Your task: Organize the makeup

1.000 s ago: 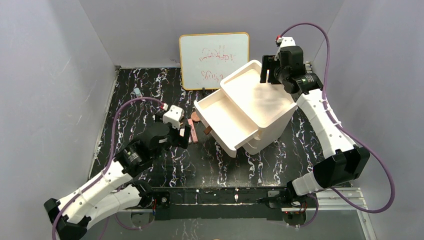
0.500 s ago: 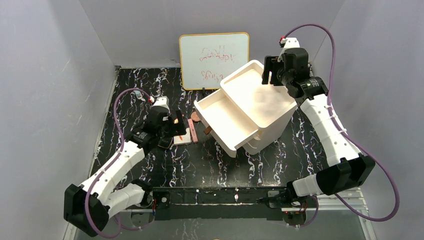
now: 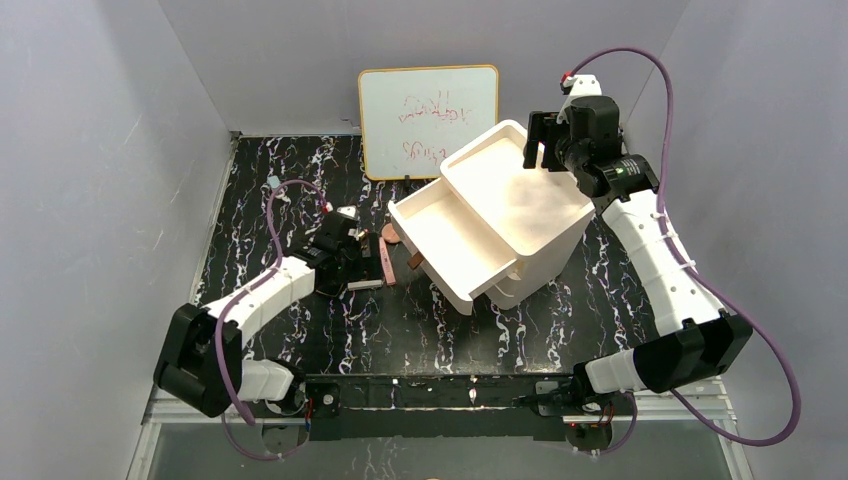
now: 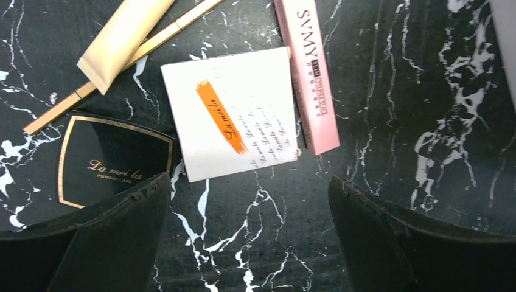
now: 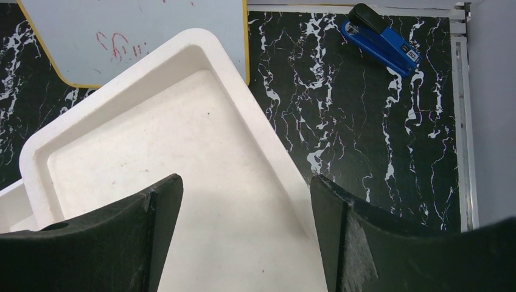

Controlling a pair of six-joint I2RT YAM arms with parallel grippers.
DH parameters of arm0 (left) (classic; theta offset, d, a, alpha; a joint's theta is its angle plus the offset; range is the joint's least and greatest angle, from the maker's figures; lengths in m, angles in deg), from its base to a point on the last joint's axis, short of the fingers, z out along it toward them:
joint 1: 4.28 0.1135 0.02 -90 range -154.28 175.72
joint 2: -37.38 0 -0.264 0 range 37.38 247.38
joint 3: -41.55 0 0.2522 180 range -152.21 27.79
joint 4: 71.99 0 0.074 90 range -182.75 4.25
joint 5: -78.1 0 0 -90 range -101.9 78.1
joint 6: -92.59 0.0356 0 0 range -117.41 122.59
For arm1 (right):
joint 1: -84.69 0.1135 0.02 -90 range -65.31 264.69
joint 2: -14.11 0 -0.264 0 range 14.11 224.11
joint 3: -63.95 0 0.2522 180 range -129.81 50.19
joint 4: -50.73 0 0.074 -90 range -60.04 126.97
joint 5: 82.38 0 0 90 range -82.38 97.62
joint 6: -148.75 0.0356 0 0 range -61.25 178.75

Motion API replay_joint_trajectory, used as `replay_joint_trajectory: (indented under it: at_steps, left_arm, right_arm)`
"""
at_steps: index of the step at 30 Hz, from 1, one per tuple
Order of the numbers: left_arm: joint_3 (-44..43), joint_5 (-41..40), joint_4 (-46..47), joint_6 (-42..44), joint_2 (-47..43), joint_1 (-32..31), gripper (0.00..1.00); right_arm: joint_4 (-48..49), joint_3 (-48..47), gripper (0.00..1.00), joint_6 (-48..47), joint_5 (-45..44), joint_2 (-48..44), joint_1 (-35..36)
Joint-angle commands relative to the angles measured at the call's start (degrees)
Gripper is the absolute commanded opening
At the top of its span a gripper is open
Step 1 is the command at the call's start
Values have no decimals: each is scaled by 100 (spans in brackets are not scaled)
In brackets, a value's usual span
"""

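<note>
Advice: centre left claw (image 4: 249,198), fingers spread wide, over white palette (image 4: 234,115); descend, pinch opposite edges, miss pink bar (image 4: 307,73). Right claw (image 5: 246,194) likewise spread.

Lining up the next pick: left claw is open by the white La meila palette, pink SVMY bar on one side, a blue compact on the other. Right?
Not quite: the left wrist view shows the compact is black with gold trim, not blue. The rest holds: left claw open by the white La meila palette, pink SVMY bar on its other side.
</note>
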Motion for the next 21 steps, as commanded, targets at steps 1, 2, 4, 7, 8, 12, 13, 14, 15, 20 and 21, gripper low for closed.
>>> replay_joint_trajectory:
  at_steps: [1, 2, 4, 7, 8, 12, 13, 14, 15, 20, 21]
  left_arm:
    - [-171, -298, -173, 193, 123, 25, 99]
    - [-163, -300, -130, 208, 156, 25, 98]
    - [-150, -308, -30, 235, 217, 25, 99]
    - [-191, -246, 127, 272, 364, 25, 98]
    - [-223, -221, 162, 284, 448, 25, 98]
    - [-351, -106, 315, 311, 734, 25, 98]
    - [-378, -84, 350, 320, 793, 25, 98]
    - [-396, -83, 386, 325, 847, 25, 98]
    - [-412, -79, 430, 333, 896, 25, 99]
    - [-541, -115, 441, 373, 1155, 25, 98]
    - [-555, -140, 411, 373, 1195, 25, 99]
  right_arm:
    - [140, -72, 85, -25, -51, -66, 21]
    - [132, -79, 85, -25, -59, -59, 22]
    - [132, -83, 85, -25, -60, -30, 21]
    - [131, -106, 85, -25, -60, 15, 22]
    - [131, -112, 85, -21, -60, 31, 17]
    - [133, -121, 85, -27, -75, 71, 17]
    - [132, -119, 85, -25, -77, 79, 21]
    - [131, -126, 85, -26, -81, 80, 22]
    - [132, -123, 85, -32, -86, 80, 16]
    - [132, -126, 85, -49, -129, 102, 21]
    - [132, -128, 85, -51, -138, 114, 20]
